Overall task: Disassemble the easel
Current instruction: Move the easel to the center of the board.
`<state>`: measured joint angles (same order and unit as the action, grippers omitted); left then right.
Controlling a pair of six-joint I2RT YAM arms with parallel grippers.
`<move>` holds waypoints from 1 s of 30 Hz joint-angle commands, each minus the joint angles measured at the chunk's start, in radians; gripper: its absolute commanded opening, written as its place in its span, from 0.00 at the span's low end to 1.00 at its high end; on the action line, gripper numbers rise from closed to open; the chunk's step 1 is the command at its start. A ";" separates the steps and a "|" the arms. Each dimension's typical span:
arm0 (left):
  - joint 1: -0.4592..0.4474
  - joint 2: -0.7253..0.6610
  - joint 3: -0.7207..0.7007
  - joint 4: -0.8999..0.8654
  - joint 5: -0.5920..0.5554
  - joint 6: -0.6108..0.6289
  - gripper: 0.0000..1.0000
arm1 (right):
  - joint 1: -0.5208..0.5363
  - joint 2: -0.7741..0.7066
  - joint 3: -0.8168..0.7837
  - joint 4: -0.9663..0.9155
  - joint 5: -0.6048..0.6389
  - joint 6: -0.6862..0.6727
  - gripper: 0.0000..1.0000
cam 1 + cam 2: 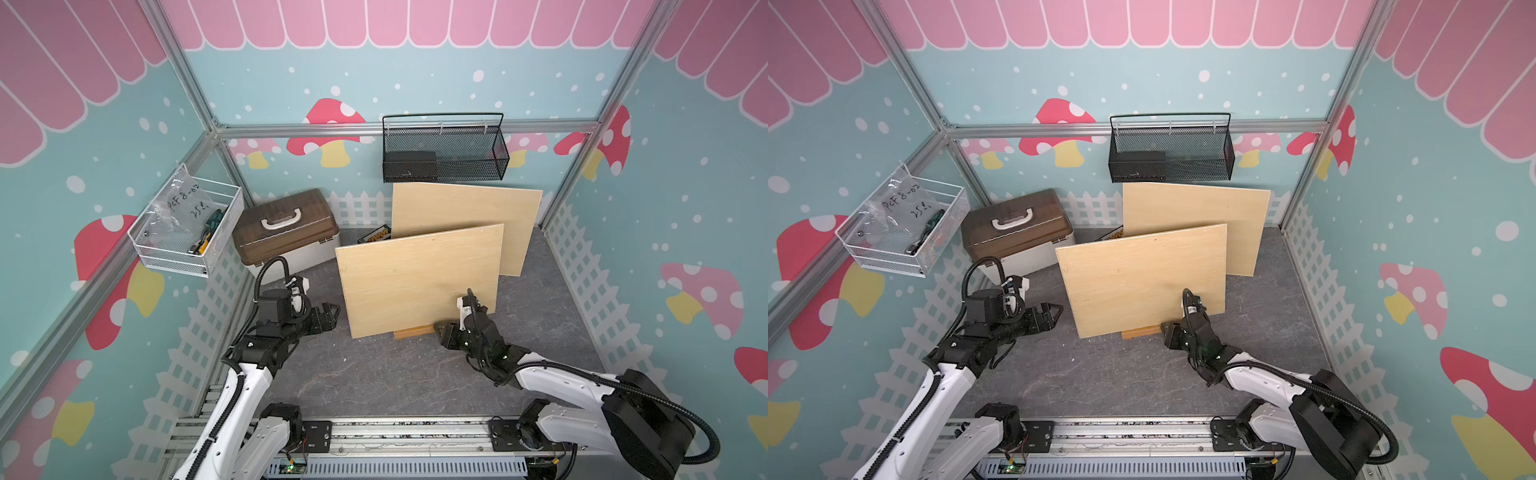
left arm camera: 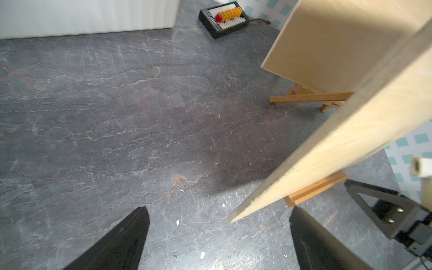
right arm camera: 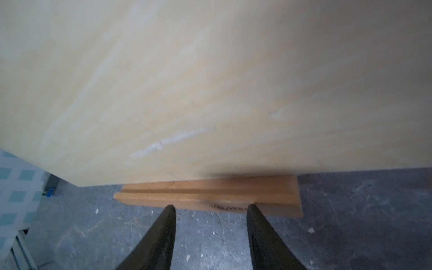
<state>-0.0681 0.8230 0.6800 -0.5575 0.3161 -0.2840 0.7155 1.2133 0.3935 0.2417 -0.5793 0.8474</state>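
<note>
I am looking down at a grey stone-patterned table (image 1: 395,382) inside a booth with mushroom-print walls. Two pale wooden boards stand near the middle, each leaning back. The front board (image 1: 419,278) sits in the grooved wooden ledge (image 1: 413,332) of the easel I am working on. The rest of that easel is hidden behind the board. The rear board (image 1: 469,220) stands further back, partly covered by the front one. In the left wrist view, wooden easel legs (image 2: 308,97) show beneath it.

The right gripper (image 1: 440,330) is low on the table at the right end of the ledge. In its wrist view the right gripper (image 3: 210,208) has its two dark fingers parted with nothing between them. Their tips sit right at the ledge's (image 3: 210,196) front edge, and I cannot tell whether they touch it. The board fills the view above.

The left gripper (image 1: 332,316) hovers just beside the front board's left edge. In its wrist view the left gripper (image 2: 218,208) is spread wide and empty, with the board's lower corner just ahead of it.

A brown-lidded toolbox (image 1: 286,232) sits at the back left. A small black tray (image 2: 223,18) of orange and white pieces lies behind the boards. A black mesh basket (image 1: 444,149) hangs on the back wall and a white wire basket (image 1: 187,228) on the left wall.
</note>
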 commanded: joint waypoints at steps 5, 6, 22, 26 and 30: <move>-0.006 0.000 0.042 -0.036 0.083 0.036 0.97 | 0.119 0.167 0.093 -0.005 0.030 -0.124 0.50; -0.006 0.003 0.045 -0.035 0.085 0.041 0.97 | 0.119 0.182 0.096 0.015 0.042 -0.122 0.51; -0.005 0.097 0.070 0.063 0.164 0.098 0.98 | 0.030 0.359 0.257 0.081 0.115 -0.198 0.51; -0.003 0.139 0.088 0.087 0.165 0.116 0.98 | 0.000 0.396 0.294 0.082 0.094 -0.231 0.51; -0.002 0.170 0.100 0.114 0.175 0.130 0.98 | -0.013 0.441 0.347 0.082 0.060 -0.251 0.51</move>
<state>-0.0689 0.9802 0.7490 -0.4820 0.4644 -0.1974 0.7155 1.6360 0.6891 0.2546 -0.5407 0.6266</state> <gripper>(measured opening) 0.983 0.512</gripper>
